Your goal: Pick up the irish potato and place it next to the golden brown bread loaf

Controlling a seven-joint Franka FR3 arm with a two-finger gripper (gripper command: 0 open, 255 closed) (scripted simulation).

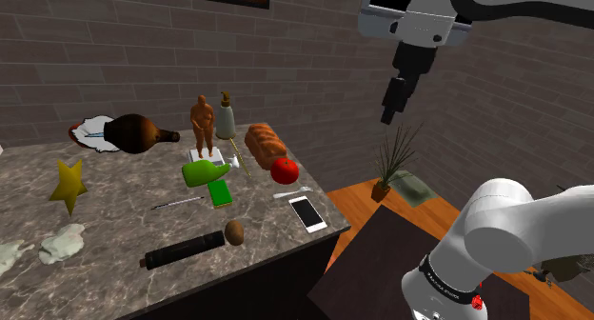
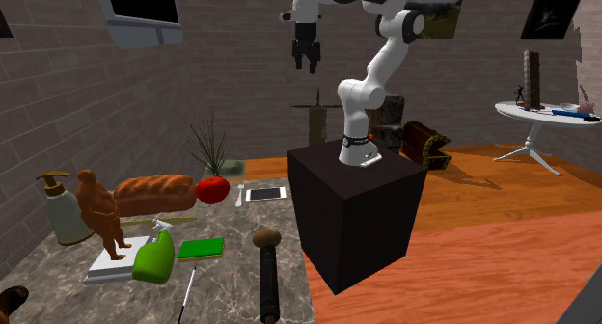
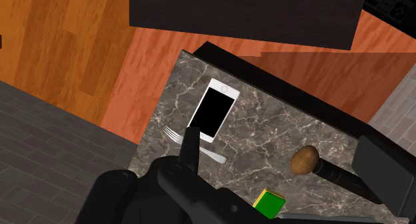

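- One potato [image 1: 234, 233]: we see a small oval with dull brown, mottled skin, lying on its side.
- It sits near the front edge of the dark marbled counter [image 1: 114, 223], touching the end of a long black rod [image 1: 186, 249] that lies flat.
- The bread loaf [image 1: 265, 142] is golden brown with a ridged top. It is further back on the counter, well apart from the potato.
- A red tomato [image 1: 284, 170] sits right against the loaf's near end.
- Between potato and loaf we note a flat green block [image 1: 222, 191], a fork [image 1: 290, 191] and a white-framed phone [image 1: 307, 213] with a black screen.
- A green bottle [image 1: 205, 172] lies tipped beside a white base carrying a brown figurine [image 1: 201, 126]. A pump dispenser [image 1: 226, 118] stands behind.
- Toward the shoulder view's left we see a yellow star [image 1: 69, 183] and a dark brown jug [image 1: 133, 132] on its side.
- The gripper [image 1: 392, 116] hangs high over the counter's edge, well clear of everything. In the wrist view its fingers stand apart, gripping nothing, so we mark it released.
- A potted plant [image 1: 390, 164] stands on the wooden surface past the counter.
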